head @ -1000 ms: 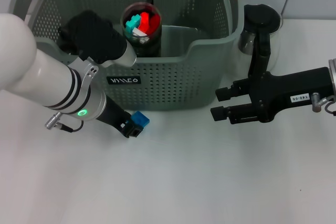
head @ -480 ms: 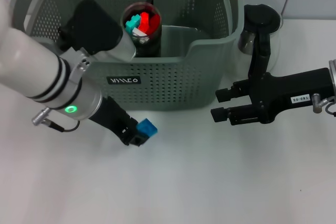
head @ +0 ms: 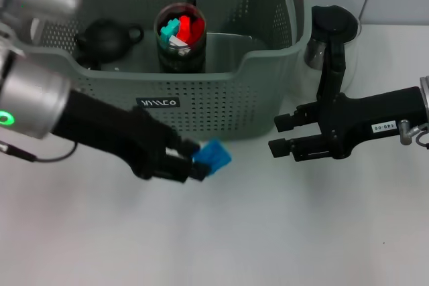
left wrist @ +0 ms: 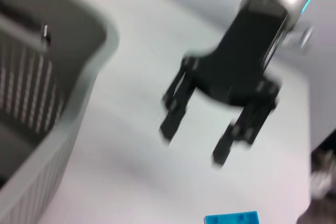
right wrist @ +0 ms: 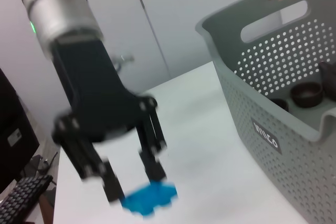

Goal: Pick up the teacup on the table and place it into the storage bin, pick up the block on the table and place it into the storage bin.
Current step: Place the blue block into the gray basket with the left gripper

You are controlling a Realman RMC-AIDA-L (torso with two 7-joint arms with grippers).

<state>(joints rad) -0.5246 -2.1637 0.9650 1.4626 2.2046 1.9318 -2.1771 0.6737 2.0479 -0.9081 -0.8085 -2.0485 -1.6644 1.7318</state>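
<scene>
Left pincer (head: 194,163) is gripping the blue block (head: 213,157) between its fingers, holding it well above the table (head: 281,232) in front of the storage bin (head: 221,108), near 6 o'clock of the bin's front wall. Right pincer (head: 280,134) is sitting parked at 3 o'clock of the bin, fingers spread apart, holding nothing, hovering over the table.

Storage bin is sitting at 12 o'clock in the head view, grey and perforated, already holding a dark cup (head: 179,38) with red and teal pieces inside and a dark teapot-like item (head: 106,35) at its 9 o'clock side. A dark jar (head: 332,35) is standing outside, at 2 o'clock of the bin. Can't tell which item is the teacup.

Block is looking tilted and pinched by one end, so the hold is probably shallow. For this step: be lifting straight up first, clearing the front rim before going toward 12 o'clock, keeping the squeeze steady, then lowering into free floor space away from the cup before letting go.
</scene>
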